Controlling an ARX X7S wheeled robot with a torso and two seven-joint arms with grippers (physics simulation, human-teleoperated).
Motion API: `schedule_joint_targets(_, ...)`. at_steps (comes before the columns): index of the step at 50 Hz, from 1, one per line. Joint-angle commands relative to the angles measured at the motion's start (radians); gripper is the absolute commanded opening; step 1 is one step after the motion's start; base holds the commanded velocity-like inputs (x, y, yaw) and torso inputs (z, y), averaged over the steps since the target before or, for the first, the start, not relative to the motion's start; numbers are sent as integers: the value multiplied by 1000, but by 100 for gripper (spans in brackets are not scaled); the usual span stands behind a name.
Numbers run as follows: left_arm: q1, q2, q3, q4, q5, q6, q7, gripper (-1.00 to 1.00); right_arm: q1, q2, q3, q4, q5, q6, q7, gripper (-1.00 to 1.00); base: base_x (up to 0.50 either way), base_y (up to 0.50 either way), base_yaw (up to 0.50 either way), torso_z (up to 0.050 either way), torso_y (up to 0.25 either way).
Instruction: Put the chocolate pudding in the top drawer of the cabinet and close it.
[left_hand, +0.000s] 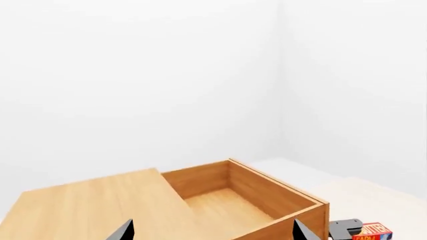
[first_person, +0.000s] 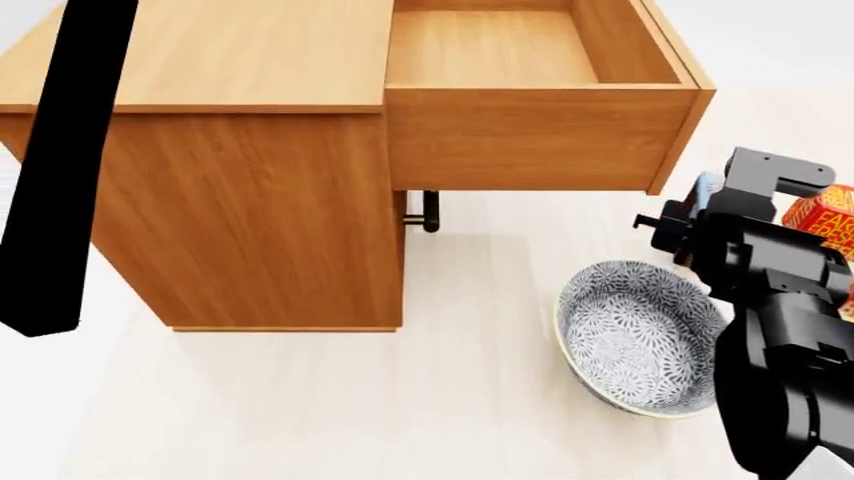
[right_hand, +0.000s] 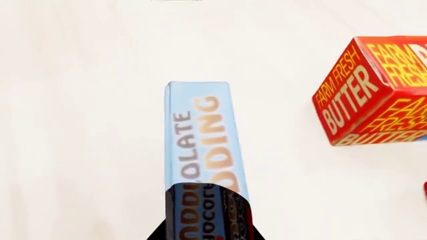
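The chocolate pudding (right_hand: 200, 135) is a thin box with a light-blue lettered face, gripped on edge between the pads of my right gripper (right_hand: 208, 222), which is shut on it. In the head view a sliver of the pudding (first_person: 702, 192) shows at the right gripper (first_person: 694, 215), low and to the right of the open top drawer (first_person: 534, 130) of the cabinet (first_person: 254, 210). The drawer is pulled out and empty, as the left wrist view (left_hand: 227, 200) also shows. My left gripper (left_hand: 213, 234) is open and empty above the cabinet top.
A patterned bowl (first_person: 641, 335) stands on the floor below the drawer front, beside my right arm. A red-orange butter box (right_hand: 373, 90) lies close to the pudding and also shows in the head view (first_person: 821, 220). The lower drawer's black handle (first_person: 424, 215) sits under the open drawer.
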Motion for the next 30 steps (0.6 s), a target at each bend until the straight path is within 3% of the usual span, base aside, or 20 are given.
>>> schedule_joint_targets(1, -31, 1, 21, 1, -7, 8, -9, 100, 5, 10, 8, 0, -5, -3, 12, -100, 0, 0, 0, 0, 0)
schedule_joint_targets(30, -88, -1, 57, -7, -26, 11, -23, 100, 98, 17, 10, 0, -6, -6, -18, -100, 0, 0, 0, 0, 8)
